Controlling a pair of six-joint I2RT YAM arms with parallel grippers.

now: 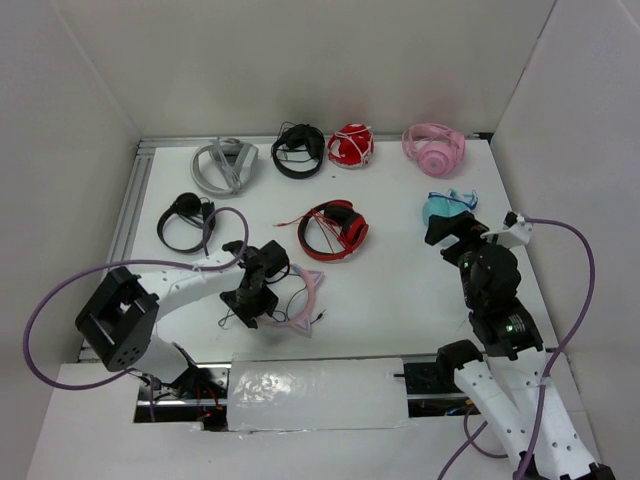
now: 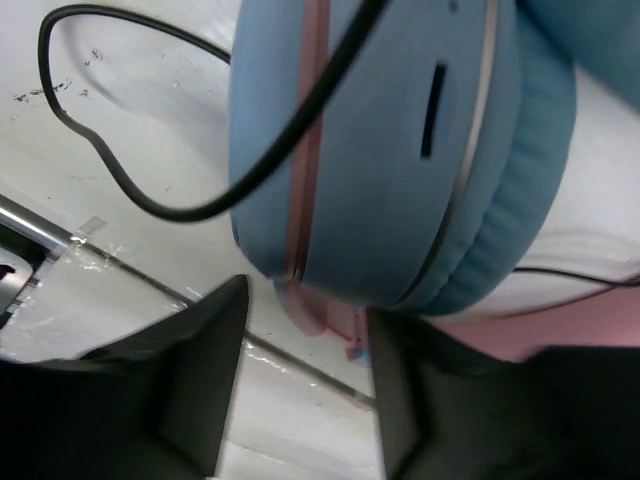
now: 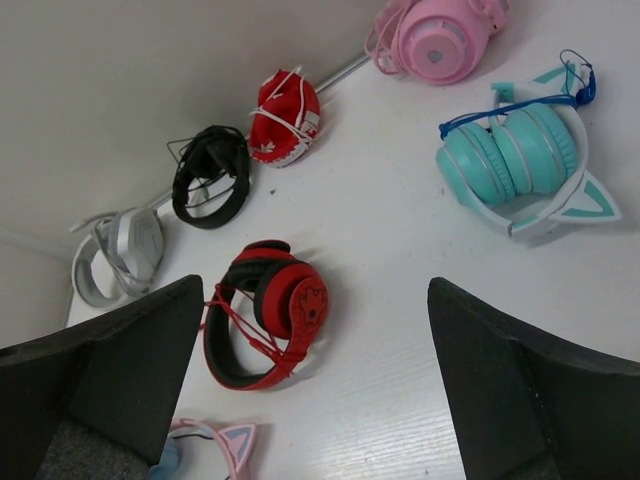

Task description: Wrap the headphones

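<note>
Blue-cupped headphones (image 2: 400, 150), cropped close at left gripper (image 2: 308, 305), grip unclear

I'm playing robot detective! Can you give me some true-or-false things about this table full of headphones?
1. The right gripper holds the teal headphones. False: it is open and empty; they lie on the table.
2. The left gripper is close up to a blue earcup. True.
3. A dark cable loops beside that earcup. True.
4. The pink headphones sit nearest the arms. False: they lie at the far edge.
</note>
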